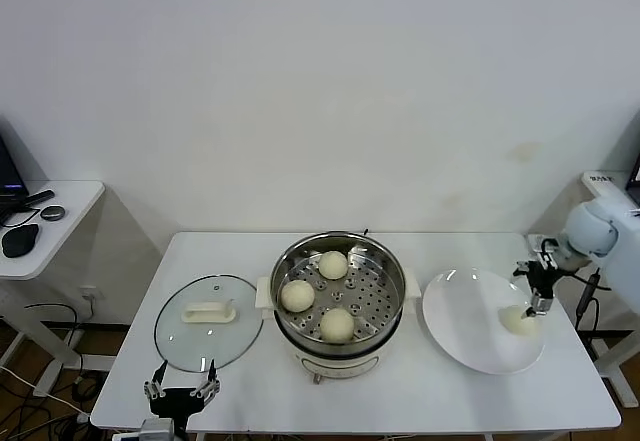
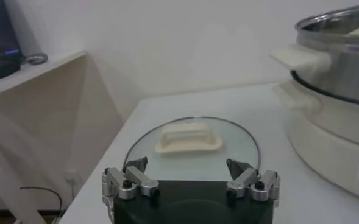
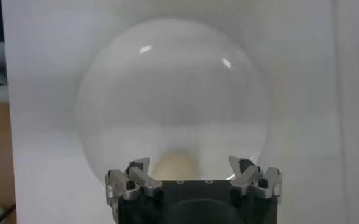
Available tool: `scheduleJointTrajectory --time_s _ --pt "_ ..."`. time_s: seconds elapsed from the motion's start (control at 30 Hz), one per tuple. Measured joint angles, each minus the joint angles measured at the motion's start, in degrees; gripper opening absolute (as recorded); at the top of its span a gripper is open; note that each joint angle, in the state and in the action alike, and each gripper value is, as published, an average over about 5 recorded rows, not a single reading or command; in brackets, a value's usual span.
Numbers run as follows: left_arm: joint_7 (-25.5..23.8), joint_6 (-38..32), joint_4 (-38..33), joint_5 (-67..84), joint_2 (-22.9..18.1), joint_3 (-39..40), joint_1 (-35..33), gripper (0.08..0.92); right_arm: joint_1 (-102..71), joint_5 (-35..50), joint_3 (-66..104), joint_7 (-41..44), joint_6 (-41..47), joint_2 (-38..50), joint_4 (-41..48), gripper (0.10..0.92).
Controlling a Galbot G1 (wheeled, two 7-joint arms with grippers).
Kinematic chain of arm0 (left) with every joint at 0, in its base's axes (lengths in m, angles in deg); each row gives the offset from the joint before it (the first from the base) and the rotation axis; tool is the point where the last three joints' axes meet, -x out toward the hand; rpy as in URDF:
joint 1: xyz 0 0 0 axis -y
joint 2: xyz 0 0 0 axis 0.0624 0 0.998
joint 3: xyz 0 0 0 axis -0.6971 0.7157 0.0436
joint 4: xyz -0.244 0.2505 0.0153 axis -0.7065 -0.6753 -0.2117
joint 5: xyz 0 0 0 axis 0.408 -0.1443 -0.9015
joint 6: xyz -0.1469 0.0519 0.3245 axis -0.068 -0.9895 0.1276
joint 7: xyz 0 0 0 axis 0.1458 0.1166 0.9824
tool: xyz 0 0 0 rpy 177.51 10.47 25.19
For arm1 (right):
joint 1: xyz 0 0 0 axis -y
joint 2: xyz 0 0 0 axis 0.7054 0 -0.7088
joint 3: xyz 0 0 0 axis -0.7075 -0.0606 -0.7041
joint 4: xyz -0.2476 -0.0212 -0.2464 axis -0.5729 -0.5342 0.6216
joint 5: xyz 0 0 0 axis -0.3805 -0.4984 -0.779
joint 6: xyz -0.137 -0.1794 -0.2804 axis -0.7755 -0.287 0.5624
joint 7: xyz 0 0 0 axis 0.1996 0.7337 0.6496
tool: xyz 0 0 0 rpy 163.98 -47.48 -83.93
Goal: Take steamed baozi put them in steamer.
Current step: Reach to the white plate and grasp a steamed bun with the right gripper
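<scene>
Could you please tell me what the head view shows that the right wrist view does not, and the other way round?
Only the head view shows the steamer holding three baozi, the glass lid and the idle left gripper, open near the table's front edge. Only the right wrist view looks between the right gripper's open fingers. Both show the white plate with the last baozi, the gripper just above it.

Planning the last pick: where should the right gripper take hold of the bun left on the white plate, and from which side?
Grip the last baozi across its round middle, coming straight down from above. It sits low on the flat white plate, so a side approach would likely hit the rim. The right gripper hovers open just above it; the left gripper idles near the glass lid.
</scene>
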Motion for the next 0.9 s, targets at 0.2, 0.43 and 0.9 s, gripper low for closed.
scheduleJointTrajectory --time_s 0.2,0.43,0.9 --pt "-0.02 0.03 0.82 0.00 0.08 -0.15 0.01 0.823 -2.91 -3.48 2.50 0.05 -1.80 -2.92 3.92 0.823" --pt "-0.06 0.02 1.45 -0.01 0.08 -0.07 0.35 0.823 -5.03 -7.22 4.59 -0.25 -3.18 -5.24 6.90 0.823" --pt "-0.09 0.03 2.42 0.00 0.04 0.02 0.91 0.823 -6.29 -11.66 6.14 -1.02 -4.59 -7.00 10.34 0.823"
